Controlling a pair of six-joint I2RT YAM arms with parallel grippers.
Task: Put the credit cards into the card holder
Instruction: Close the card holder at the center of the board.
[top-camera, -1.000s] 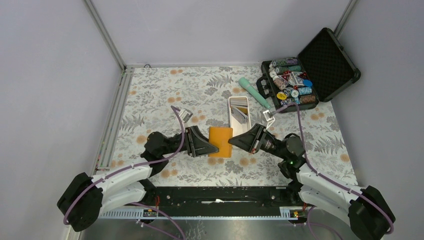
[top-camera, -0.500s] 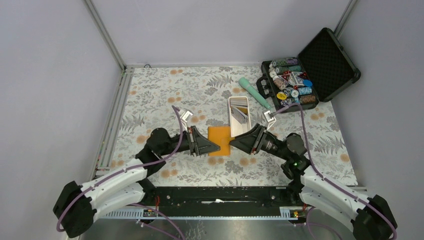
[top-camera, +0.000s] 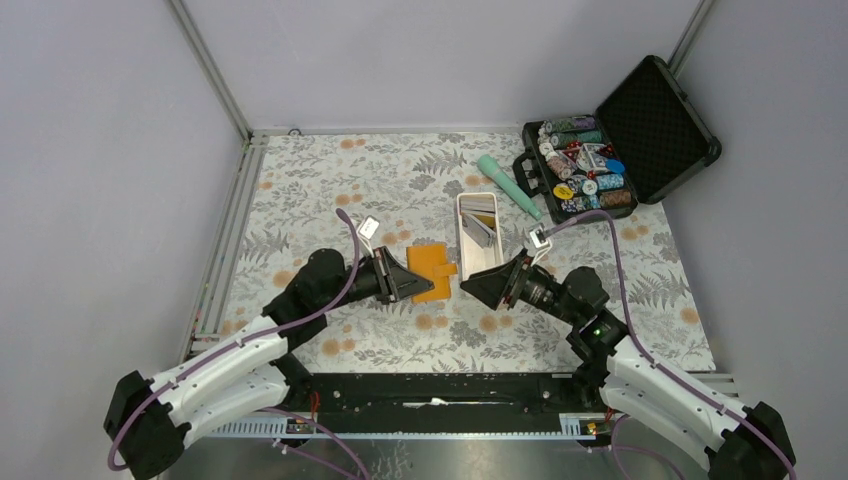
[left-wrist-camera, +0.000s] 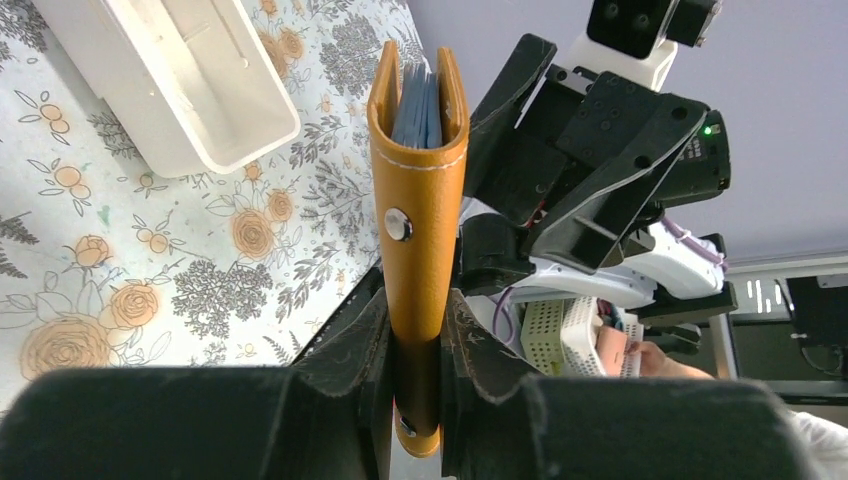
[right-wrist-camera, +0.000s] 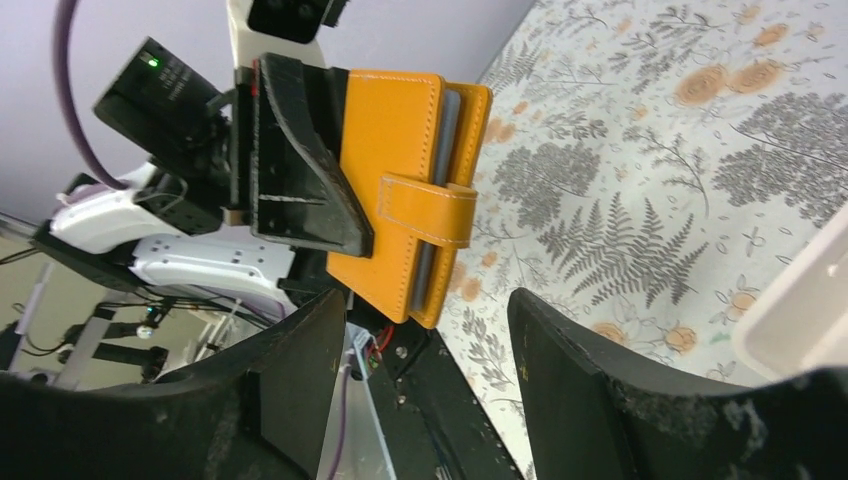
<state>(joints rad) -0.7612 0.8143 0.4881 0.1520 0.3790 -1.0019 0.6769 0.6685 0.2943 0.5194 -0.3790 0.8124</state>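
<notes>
Two grippers are facing each other over the middle of the table (top-camera: 330, 190). The left gripper (top-camera: 415, 283) (left-wrist-camera: 415, 330) is clamping the orange card holder (top-camera: 433, 272) (left-wrist-camera: 418, 200) (right-wrist-camera: 400, 200) by one end, with its fingers pressing on both covers. The holder is hanging above the table, edge-on to the left wrist camera. The clamped end is showing between the fingers.

The right gripper (top-camera: 482, 285) (right-wrist-camera: 430, 330) is standing just beside the holder with its fingers well apart – they are touching nothing.

In the right wrist view, the tab (right-wrist-camera: 430, 210) is lying across the holder's free edge. Whether it is snapped down cannot be told. In the left wrist view, a metal stud (left-wrist-camera: 399, 224) is showing on the orange edge, and blue pockets (left-wrist-camera: 415, 105) are showing between the covers. Their contents cannot be made out.

The cards (top-camera: 482, 228) are lying in the white tray (top-camera: 462, 225) (left-wrist-camera: 180, 90) just behind the grippers – their number cannot be told. At the far right, an open black case (top-camera: 655, 120) is holding chips (top-camera: 580, 165). A teal cylinder (top-camera: 508, 185) is lying between the case and the tray.
</notes>
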